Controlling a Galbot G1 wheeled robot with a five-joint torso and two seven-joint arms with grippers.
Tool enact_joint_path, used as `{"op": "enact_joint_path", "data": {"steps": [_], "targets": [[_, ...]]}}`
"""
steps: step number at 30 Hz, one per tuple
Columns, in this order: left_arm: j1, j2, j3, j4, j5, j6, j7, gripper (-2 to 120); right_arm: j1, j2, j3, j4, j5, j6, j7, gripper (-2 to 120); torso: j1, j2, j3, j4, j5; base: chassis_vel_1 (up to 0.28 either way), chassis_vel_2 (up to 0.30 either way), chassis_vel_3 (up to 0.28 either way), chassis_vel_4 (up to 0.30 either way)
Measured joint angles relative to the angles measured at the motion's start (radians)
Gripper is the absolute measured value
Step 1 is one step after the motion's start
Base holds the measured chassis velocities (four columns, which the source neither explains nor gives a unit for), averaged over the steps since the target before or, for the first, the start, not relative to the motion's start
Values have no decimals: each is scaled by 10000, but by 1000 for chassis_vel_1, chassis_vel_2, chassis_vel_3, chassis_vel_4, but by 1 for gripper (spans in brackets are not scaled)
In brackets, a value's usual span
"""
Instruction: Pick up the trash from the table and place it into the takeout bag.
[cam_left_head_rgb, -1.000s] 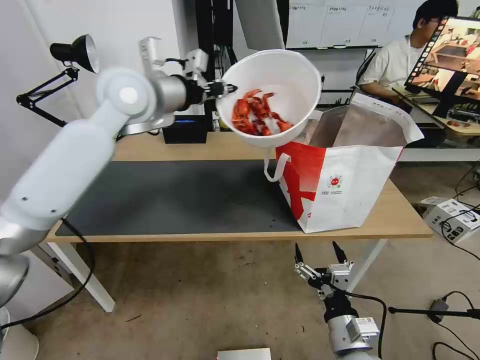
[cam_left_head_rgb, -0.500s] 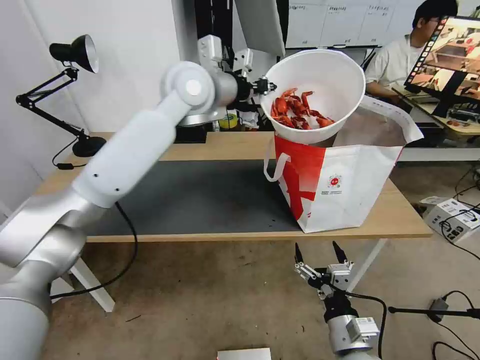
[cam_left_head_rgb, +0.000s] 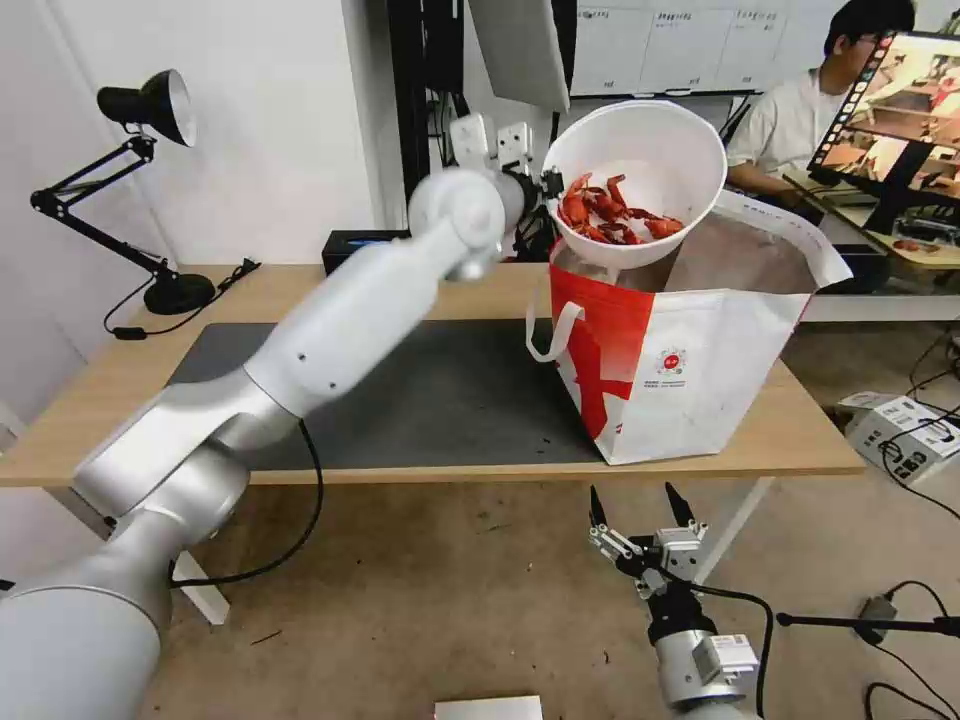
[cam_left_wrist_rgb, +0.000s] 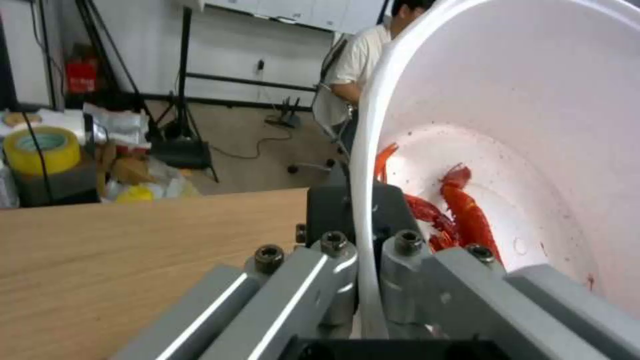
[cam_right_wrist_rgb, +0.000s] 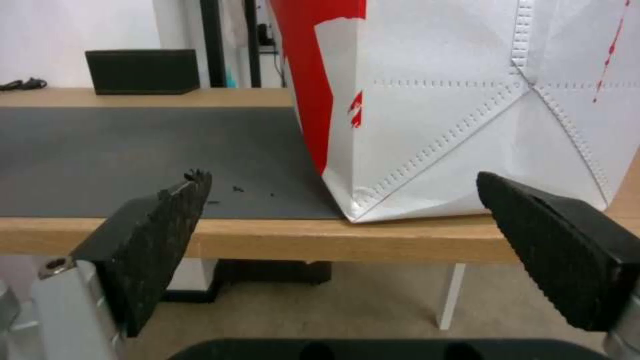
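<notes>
Takeout bag (cam_left_head_rgb: 690, 370) rim hides the bowl's (cam_left_head_rgb: 640, 160) underside.

The left claw (cam_left_head_rgb: 549, 183) has carried the bowl (cam_left_head_rgb: 640, 150) rightward from above the bench (cam_left_head_rgb: 400, 290) to over the bag (cam_left_head_rgb: 700, 350) mouth, lowering it slightly.

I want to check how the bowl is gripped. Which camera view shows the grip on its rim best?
The left wrist view: the left pincer pinches the white bowl at its rim, one finger on each side of the wall. The head view shows the same grip small and far. The right wrist view faces the takeout bag.
</notes>
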Motion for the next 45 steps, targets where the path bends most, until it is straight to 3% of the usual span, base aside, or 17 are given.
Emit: {"op": "enact_joint_path", "data": {"steps": [8,10,17,23,32,39,45], "targets": [[130,490,476,-734,788,49,663,0,0,0,0,0,0,0,0,100,0,0,-1,0,0,0,0,0,0],[94,608,546,-855,948,273,1040,0,0,0,0,0,0,0,0,100,0,0,0,1,-1,0,0,0,0],[-52,719,560,-1053,924,1178,1290,0,0,0,0,0,0,0,0,100,0,1,-1,0,0,0,0,0,0],[-93,743,587,-1250,381,1668,1337,22,0,0,0,0,0,0,0,100,0,1,0,0,0,0,0,0,0],[86,945,370,-1597,78,1734,1325,52,0,0,0,0,0,0,0,100,0,0,-1,0,-1,0,0,0,0],[270,1358,224,-1961,-94,1339,1316,77,0,0,0,0,0,0,0,100,-1,1,0,0,0,0,0,0,0],[516,1863,143,-2400,-49,404,1322,99,0,0,0,0,0,0,1,100,-1,1,-1,-1,0,0,0,0,0]]}}
